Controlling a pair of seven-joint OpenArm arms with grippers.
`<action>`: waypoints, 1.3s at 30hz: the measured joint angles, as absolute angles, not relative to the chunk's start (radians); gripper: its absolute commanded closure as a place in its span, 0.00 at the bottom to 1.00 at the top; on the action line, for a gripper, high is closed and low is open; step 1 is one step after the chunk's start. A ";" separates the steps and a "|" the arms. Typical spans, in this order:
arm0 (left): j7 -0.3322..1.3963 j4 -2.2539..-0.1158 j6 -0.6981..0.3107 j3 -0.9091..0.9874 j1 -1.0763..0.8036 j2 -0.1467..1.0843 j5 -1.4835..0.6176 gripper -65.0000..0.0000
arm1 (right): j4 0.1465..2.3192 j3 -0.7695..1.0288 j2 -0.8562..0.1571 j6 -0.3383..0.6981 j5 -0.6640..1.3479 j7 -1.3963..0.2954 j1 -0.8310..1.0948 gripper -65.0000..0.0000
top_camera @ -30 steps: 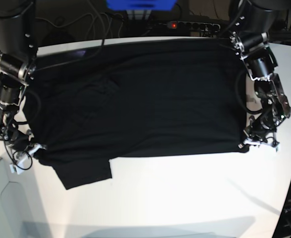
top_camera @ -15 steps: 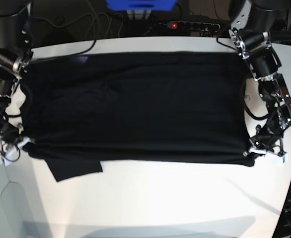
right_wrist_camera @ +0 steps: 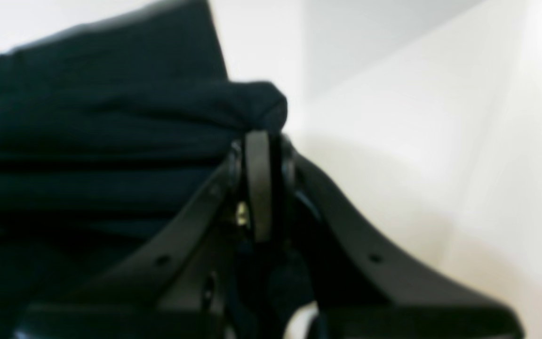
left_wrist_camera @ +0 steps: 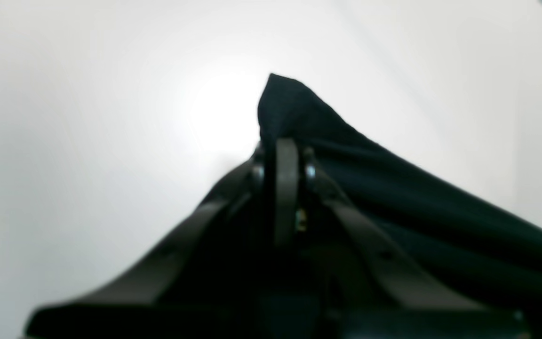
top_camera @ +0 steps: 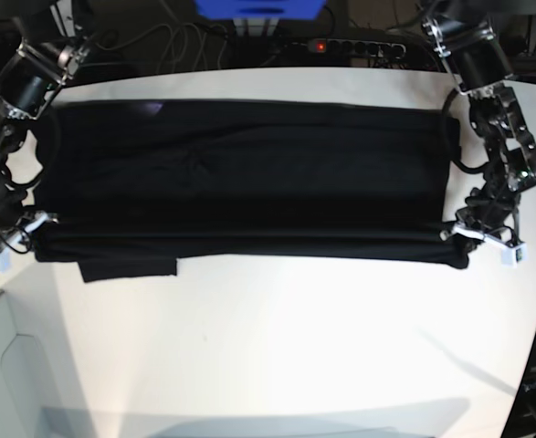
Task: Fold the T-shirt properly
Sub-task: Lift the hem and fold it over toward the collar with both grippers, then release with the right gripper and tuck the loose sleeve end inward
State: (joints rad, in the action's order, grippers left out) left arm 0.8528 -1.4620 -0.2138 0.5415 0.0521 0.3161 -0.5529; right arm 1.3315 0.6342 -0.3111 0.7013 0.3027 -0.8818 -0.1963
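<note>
T-shirt (top_camera: 249,182), black, plain side up, across the upper half of the white table (top_camera: 295,347): since the earlier base frames its near fold has drawn back toward the top and one sleeve flap at lower left shows less. Print hidden; wrist views blurred. Left gripper (top_camera: 478,239) at right edge and right gripper (top_camera: 21,228) at left edge, wrists bent down, jaws clamped on the T-shirt's fold corners.

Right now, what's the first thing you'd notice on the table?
A big black T-shirt stretched wide across the white table, one sleeve poking out at its front edge. The right gripper and the left gripper each pinch a front corner with shut jaws.
</note>
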 measured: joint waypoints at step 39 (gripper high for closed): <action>0.645 -1.525 -0.212 0.542 -0.268 0.316 -0.547 1.00 | 1.546 0.736 -0.228 0.700 0.292 -1.143 0.049 0.63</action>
State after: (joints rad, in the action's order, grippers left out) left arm 0.6449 -1.5249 -0.2119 0.5423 -0.2680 0.3157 -0.5468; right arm 1.5455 0.7357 -0.2279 0.7002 0.2924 -1.1435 0.0494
